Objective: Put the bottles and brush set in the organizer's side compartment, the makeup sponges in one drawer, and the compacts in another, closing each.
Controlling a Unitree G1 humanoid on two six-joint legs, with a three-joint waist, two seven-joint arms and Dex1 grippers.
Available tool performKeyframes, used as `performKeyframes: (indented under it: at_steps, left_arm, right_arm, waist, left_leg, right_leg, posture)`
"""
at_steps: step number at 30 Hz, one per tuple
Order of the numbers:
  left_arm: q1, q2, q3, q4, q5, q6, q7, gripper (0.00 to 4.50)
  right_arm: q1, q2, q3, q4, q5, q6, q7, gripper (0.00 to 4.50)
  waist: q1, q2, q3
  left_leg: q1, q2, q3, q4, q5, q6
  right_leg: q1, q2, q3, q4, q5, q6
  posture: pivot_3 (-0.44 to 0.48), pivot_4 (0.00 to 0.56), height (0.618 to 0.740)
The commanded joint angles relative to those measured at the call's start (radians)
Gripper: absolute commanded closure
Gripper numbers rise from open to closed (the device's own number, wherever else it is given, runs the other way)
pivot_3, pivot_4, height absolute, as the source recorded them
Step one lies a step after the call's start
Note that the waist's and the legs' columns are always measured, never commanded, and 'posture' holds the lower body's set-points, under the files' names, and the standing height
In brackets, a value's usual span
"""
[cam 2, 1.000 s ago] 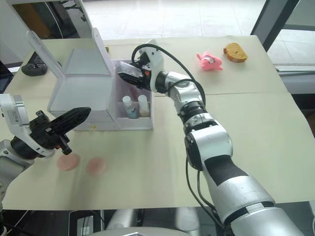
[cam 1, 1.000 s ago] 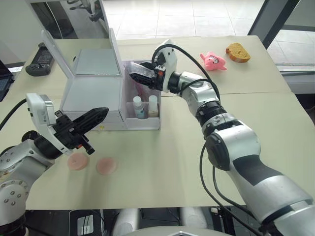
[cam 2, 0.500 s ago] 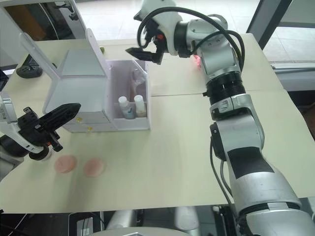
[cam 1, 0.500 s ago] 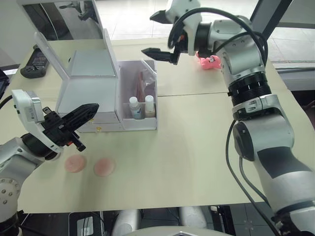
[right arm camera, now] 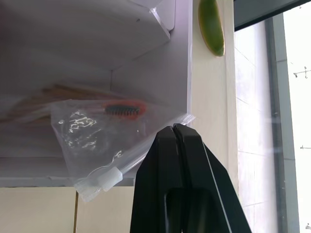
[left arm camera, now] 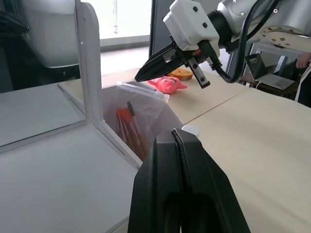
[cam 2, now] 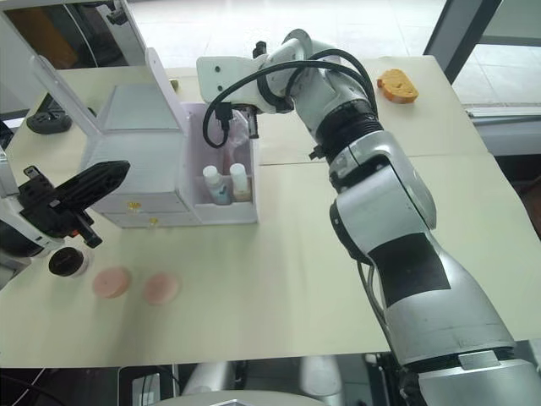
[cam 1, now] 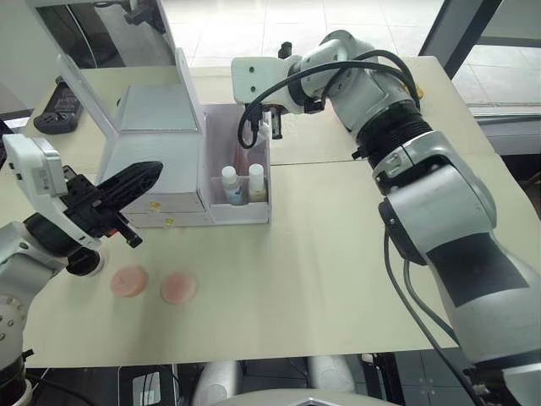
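Clear bagged brush set with orange handles; both hands' fingers pressed together, empty

Two bottles, one bagged brush set, two pink compacts and one white organizer.

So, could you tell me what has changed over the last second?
The right gripper has let go of the brush set, left it standing in the organizer's side compartment, lifted out and shut above it. The left gripper stayed shut by the drawers; the bottles and two pink compacts kept their places.
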Motion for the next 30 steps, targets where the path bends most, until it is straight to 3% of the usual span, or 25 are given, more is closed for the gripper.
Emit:
performKeyframes:
  at_steps: [1,12,21,26,30]
  left_arm:
    - [0.016,0.038,0.056,-0.043,-0.046,0.014,-0.017,4.50]
    - [0.011,0.069,0.046,-0.033,-0.041,0.026,0.002,4.50]
    - [0.032,0.076,0.055,-0.018,-0.021,0.026,-0.002,4.50]
    - [0.013,0.077,0.036,0.002,-0.007,0.020,-0.006,4.50]
    - [-0.009,0.076,0.022,0.016,0.006,0.019,-0.013,4.50]
  right_arm:
    - [-0.026,0.035,0.047,0.048,-0.084,-0.024,-0.129,4.46]
    - [0.042,0.157,0.086,0.118,-0.157,-0.035,-0.174,4.46]
    - [-0.078,0.073,-0.054,0.090,-0.060,-0.061,-0.203,4.46]
    - [-0.155,0.016,-0.177,0.053,0.057,-0.073,-0.063,4.46]
    - [-0.135,0.006,-0.195,0.007,0.098,-0.052,0.093,4.46]
  waist:
    - [-0.002,0.000,0.000]
    - [-0.002,0.000,0.000]
    - [-0.002,0.000,0.001]
    - [-0.002,0.000,0.001]
    - [-0.010,0.000,0.001]
  left_leg:
    - [0.000,0.000,0.000,0.000,0.000,0.000]
    - [0.001,0.000,0.000,-0.001,0.000,-0.001]
    - [0.000,0.000,0.000,-0.001,0.001,-0.001]
    - [0.001,0.000,0.000,-0.002,0.001,-0.001]
    - [0.002,0.001,0.001,-0.002,0.000,0.000]
  right_leg:
    - [0.000,0.000,0.000,0.000,0.000,0.000]
    - [-0.001,0.000,0.001,0.001,0.000,0.000]
    - [-0.001,0.001,0.001,0.001,0.000,0.000]
    - [-0.001,0.001,0.001,0.000,0.000,0.000]
    - [0.000,0.001,0.001,0.001,0.000,0.000]
  posture:
    - [0.000,0.150,0.740]
    - [0.000,0.150,0.740]
    - [0.000,0.150,0.740]
    - [0.000,0.150,0.740]
    - [0.000,0.150,0.740]
